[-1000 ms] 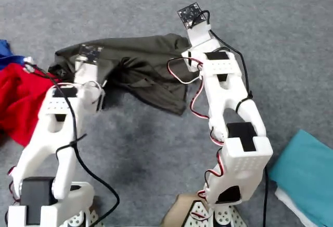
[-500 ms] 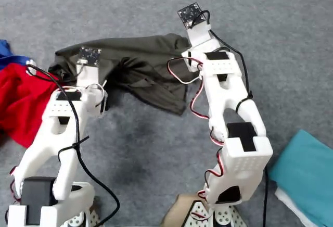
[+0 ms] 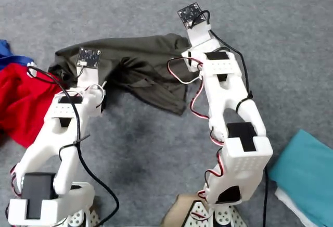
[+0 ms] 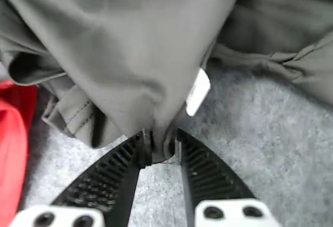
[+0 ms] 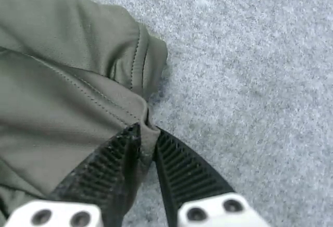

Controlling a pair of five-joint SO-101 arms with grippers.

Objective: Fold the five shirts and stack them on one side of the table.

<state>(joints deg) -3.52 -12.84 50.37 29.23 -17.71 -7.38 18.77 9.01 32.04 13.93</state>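
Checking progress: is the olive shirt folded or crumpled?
Crumpled: the olive shirt lies wrinkled and uneven, pinched by the left gripper and right gripper.

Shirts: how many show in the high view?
5: olive shirt mid-table; red shirt and blue shirt far left; teal shirt atop white shirt, near right. Blue and white barely show; identity uncertain.
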